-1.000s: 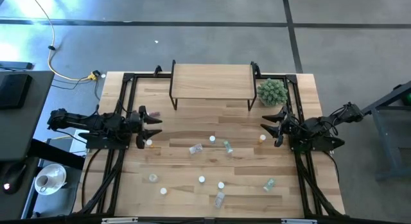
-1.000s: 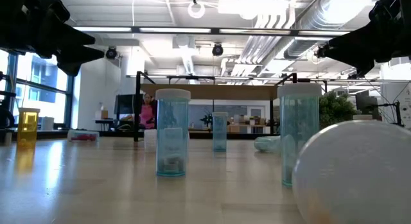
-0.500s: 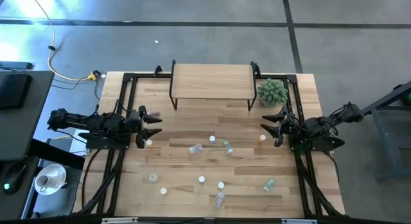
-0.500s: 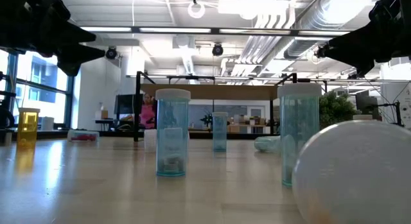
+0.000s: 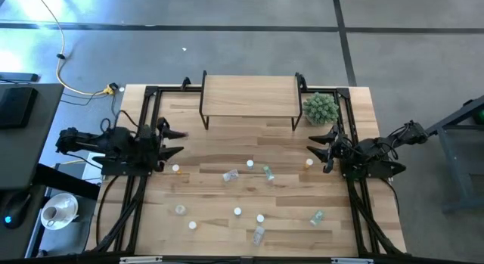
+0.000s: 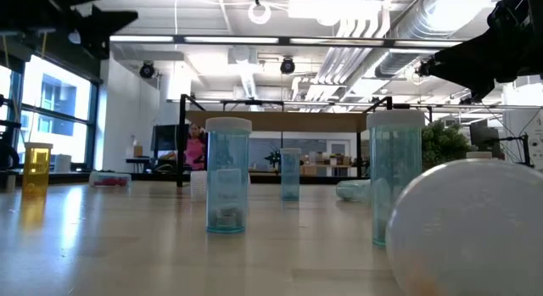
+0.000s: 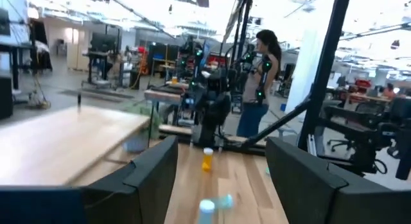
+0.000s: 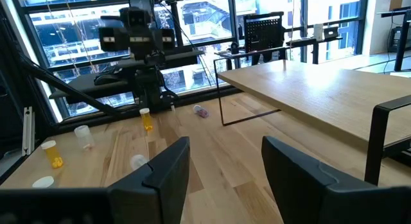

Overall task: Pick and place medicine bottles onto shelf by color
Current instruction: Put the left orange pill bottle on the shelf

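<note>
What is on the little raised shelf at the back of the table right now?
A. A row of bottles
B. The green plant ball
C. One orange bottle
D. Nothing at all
D: the shelf top shows bare wood, while the bottles lie scattered on the table in front.

Two dark jointed arms, black angular fingers point(image 8: 167, 169), black cabling

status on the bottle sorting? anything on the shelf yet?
Nothing done: the shelf is bare. Nothing in hand: the left pincer and the right pincer are both open and empty, at the table's left and right edges. All the bottles are scattered on the table, some tipped over.
</note>
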`<state>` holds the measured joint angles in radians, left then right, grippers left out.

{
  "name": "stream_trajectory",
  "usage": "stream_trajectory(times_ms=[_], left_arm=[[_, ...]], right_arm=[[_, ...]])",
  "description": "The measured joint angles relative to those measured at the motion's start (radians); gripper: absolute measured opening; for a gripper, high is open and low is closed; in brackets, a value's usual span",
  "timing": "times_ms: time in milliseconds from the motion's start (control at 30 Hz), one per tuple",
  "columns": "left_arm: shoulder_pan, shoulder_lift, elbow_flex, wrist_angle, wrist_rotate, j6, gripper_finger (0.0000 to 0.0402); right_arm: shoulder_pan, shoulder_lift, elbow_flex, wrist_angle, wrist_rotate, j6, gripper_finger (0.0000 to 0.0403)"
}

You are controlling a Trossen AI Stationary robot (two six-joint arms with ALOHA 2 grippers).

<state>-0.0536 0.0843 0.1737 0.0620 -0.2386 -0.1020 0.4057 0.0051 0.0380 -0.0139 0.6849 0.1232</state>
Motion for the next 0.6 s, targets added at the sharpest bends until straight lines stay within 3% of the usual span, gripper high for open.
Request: stream_trajectory(times_ms=[167,333,600], left_arm=[[0.000,0.059,0.140,-0.105,-0.017,0.069,0.0224],[0.000,0.195,0.291,-0.266,-0.051,0.079,0.0224],[0.000,0.430,0.500,-0.602,-0.068,-0.025,0.0224]], right_arm=[[0.000,0.000,0.000,0.000,0.000,0.000,0.0186],[0.000,0.000,0.000,0.000,0.000,0.000,0.0186],[0.000,0.000,0.000,0.000,0.000,0.000,0.0186]])
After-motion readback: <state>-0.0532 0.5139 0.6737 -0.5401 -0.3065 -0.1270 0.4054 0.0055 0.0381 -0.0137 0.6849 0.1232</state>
